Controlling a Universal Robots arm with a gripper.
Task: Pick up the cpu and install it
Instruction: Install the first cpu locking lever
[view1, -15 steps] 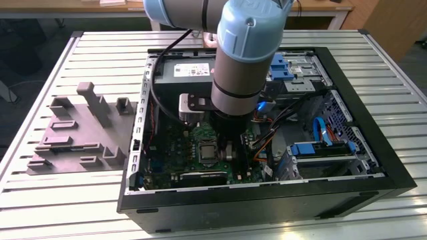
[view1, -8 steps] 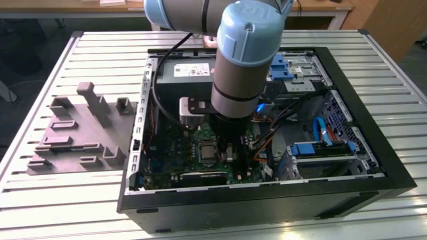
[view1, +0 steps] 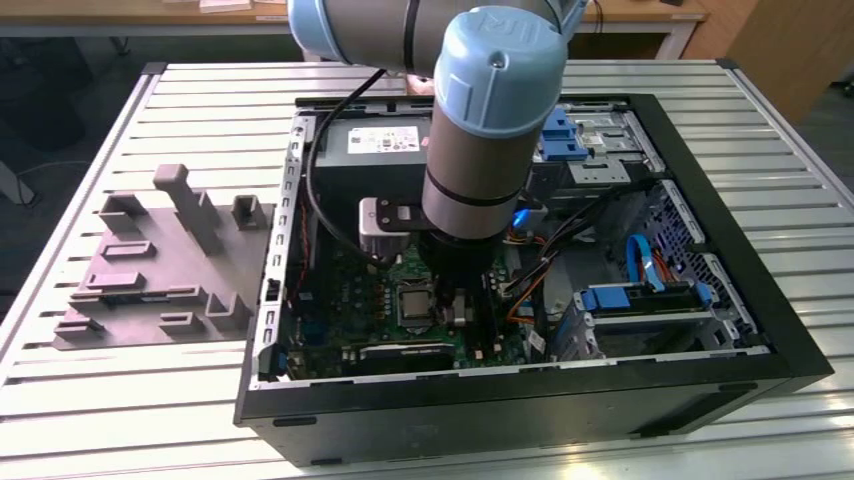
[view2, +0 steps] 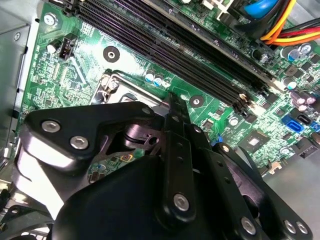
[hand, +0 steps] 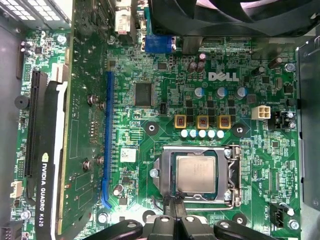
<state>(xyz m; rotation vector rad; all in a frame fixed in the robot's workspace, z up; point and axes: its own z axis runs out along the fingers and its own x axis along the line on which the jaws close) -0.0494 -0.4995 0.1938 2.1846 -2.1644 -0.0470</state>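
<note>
Gripper (hand: 175, 209) fingertips together beside socket-seated cpu (hand: 196, 173)

A lab/workshop is suggested: an opened PC case (view1: 747, 300) is laid on a slatted metal bench (view1: 160, 400), a grey fixture tray (view1: 147, 290) beside it, wooden desks (view1: 160, 12) seen behind.

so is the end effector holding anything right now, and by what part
Nothing held, it seems: the cpu lies in the motherboard socket, with the end effector closed just beside the socket's edge.
</note>
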